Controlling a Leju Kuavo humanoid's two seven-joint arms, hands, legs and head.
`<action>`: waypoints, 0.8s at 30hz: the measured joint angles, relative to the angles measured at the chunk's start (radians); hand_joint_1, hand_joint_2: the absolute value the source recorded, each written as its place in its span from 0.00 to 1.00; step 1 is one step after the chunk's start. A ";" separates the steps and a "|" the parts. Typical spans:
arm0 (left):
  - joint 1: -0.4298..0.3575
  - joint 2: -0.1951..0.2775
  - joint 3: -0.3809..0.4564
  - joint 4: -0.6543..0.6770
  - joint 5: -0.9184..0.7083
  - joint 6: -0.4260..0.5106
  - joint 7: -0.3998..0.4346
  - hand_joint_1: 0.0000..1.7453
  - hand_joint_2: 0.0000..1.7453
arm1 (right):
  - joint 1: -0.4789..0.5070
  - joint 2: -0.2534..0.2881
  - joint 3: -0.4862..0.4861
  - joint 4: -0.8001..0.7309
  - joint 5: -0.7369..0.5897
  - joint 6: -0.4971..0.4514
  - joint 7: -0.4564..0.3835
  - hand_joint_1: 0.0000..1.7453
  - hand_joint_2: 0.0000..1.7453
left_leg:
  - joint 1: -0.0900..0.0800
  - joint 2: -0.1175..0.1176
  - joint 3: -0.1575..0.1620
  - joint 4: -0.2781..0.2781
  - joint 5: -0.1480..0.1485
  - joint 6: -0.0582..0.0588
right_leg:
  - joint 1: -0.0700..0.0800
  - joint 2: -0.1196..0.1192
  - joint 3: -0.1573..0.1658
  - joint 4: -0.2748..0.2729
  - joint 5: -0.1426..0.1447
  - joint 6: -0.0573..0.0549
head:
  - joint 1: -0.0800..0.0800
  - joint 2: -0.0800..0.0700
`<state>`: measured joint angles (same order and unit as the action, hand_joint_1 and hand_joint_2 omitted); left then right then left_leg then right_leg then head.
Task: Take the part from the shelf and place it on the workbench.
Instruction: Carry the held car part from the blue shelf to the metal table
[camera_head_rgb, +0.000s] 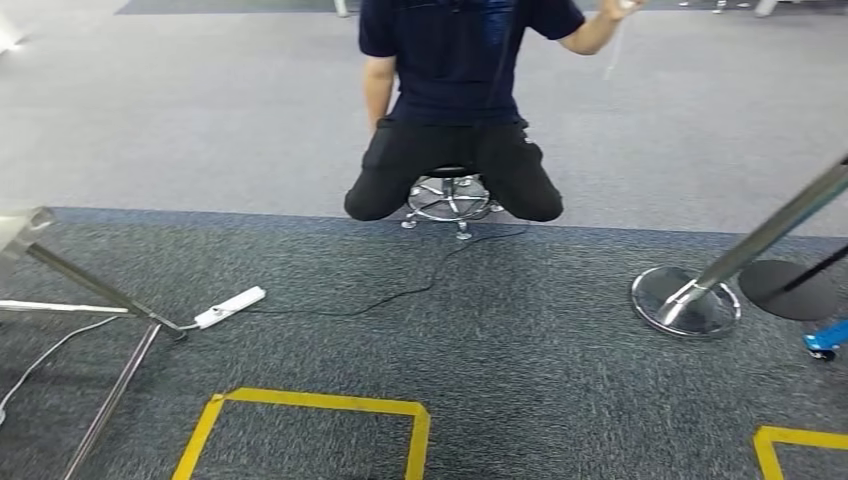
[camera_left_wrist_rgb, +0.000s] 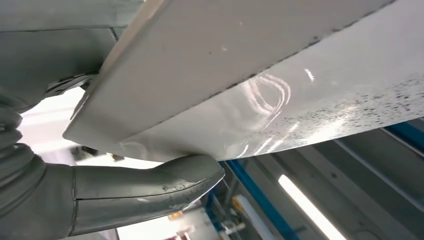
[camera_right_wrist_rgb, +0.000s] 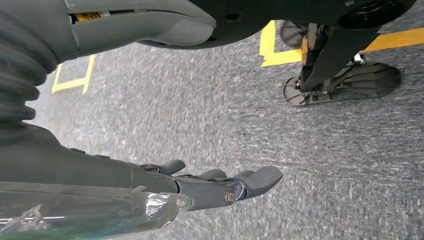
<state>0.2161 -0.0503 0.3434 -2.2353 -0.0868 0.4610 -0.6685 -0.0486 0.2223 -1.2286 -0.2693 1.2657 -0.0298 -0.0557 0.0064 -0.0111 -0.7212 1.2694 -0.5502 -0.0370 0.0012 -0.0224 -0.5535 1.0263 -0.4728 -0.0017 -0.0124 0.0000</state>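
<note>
So the robot's mid-carry right now, as far as I can judge. Its left hand (camera_left_wrist_rgb: 125, 192) has the part (camera_left_wrist_rgb: 240, 95), a flat pale metal sheet with a shiny, speckled face, with the thick grey thumb pressed flat against one side near the sheet's corner. The other fingers are hidden behind the sheet, so I can't say how deep the grip goes. The right hand (camera_right_wrist_rgb: 220, 187) hangs low over the grey carpet (camera_right_wrist_rgb: 210, 115), holding nothing, fingers stretched out and a bit apart.

Looking out from the robot's head, there's a workbench just showing at the left edge. A person (camera_head_rgb: 455, 100) sits on a wheeled stool (camera_head_rgb: 450, 198) straight ahead on the far side, a white power strip (camera_head_rgb: 230, 306) with its cable lies on the floor to the left, and a chrome stanchion base (camera_head_rgb: 686, 302) sits to the right. Yellow tape squares (camera_head_rgb: 310, 420) mark the near floor.

My take on doing this bit well: keep that thumb pressure steady, since a smooth sheet held near a corner probably wants to pivot or slide. Turn slowly, keep the sheet's long end away from the person and the stanchion, and step around that cable.
</note>
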 joint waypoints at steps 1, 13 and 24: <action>0.000 0.001 0.000 0.002 0.000 0.002 0.000 1.00 1.00 | 0.000 -0.001 -0.001 0.000 0.000 0.000 0.000 0.00 1.00 | 0.000 0.001 -0.006 0.017 0.003 0.002 | 0.002 -0.015 -0.001 0.000 0.000 -0.001 | 0.000 0.000; -0.002 0.010 -0.006 0.004 -0.004 0.007 0.010 1.00 1.00 | -0.004 -0.004 -0.004 0.006 0.000 -0.003 0.000 0.00 1.00 | -0.013 0.033 0.148 -0.286 0.127 0.054 | 0.012 -0.009 -0.039 0.124 -0.087 0.040 | 0.006 0.000; 0.000 0.010 -0.011 0.008 -0.004 0.015 0.012 1.00 1.00 | -0.002 -0.008 -0.006 0.010 0.003 -0.004 0.004 0.00 1.00 | -0.004 -0.111 0.132 -0.279 0.142 0.024 | -0.002 0.086 -0.003 0.005 0.001 0.024 | 0.006 0.000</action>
<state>0.2164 -0.0402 0.3325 -2.2274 -0.0905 0.4756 -0.6569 -0.0501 0.2145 -1.2342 -0.2598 1.2687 -0.0333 -0.0521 0.0024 -0.1218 -0.5894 0.9900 -0.4085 -0.0126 -0.0012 0.0639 -0.5561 1.0316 -0.4719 0.0226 -0.0060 0.0001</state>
